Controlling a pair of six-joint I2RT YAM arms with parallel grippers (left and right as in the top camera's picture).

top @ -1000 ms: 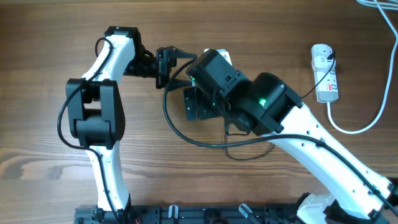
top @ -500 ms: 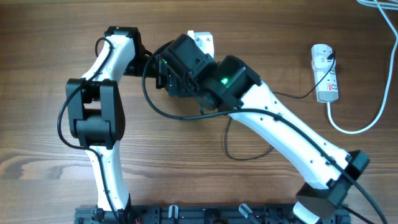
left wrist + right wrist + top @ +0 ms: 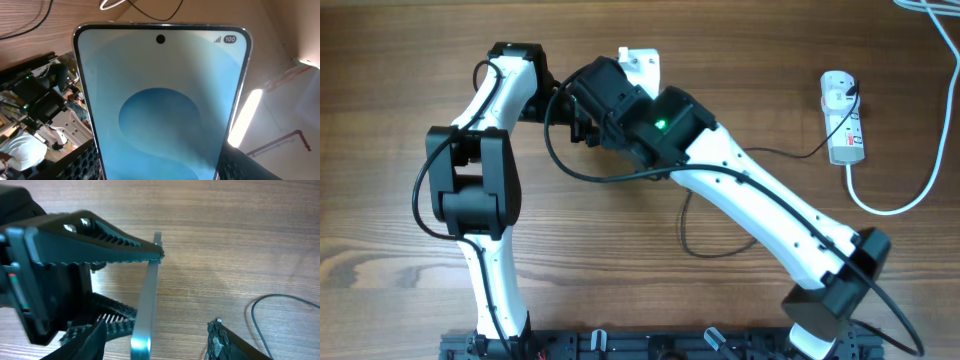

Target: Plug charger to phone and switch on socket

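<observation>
Overhead, the wooden surface (image 3: 380, 120) carries both arms. The right arm (image 3: 760, 205) stretches from the near right to the far middle. There its wrist covers the spot where the two hands meet, so from above neither hand nor what is held can be made out. The left arm (image 3: 480, 170) rises from the near left and bends right at its far end.

The socket (image 3: 842, 118) lies far right, well apart from the arms, and its white cord (image 3: 910, 200) loops near and then runs off the far right edge. Its switch is too small to read.

The phone (image 3: 160, 110) fills the left wrist view, its pale blue screen lit and its lower part cut off by the frame. In the right wrist view it shows only edge-on, as a thin silver strip clamped between the ribbed fingers of the left hand (image 3: 148, 282), raised above the surface.

The right hand (image 3: 160, 325) has its fingers spread apart, only the tips in view. The phone's edge stands between them, and no contact is visible.

The charger (image 3: 684, 228) is a thin black line that passes under the right arm. Its connector tip is hidden.
</observation>
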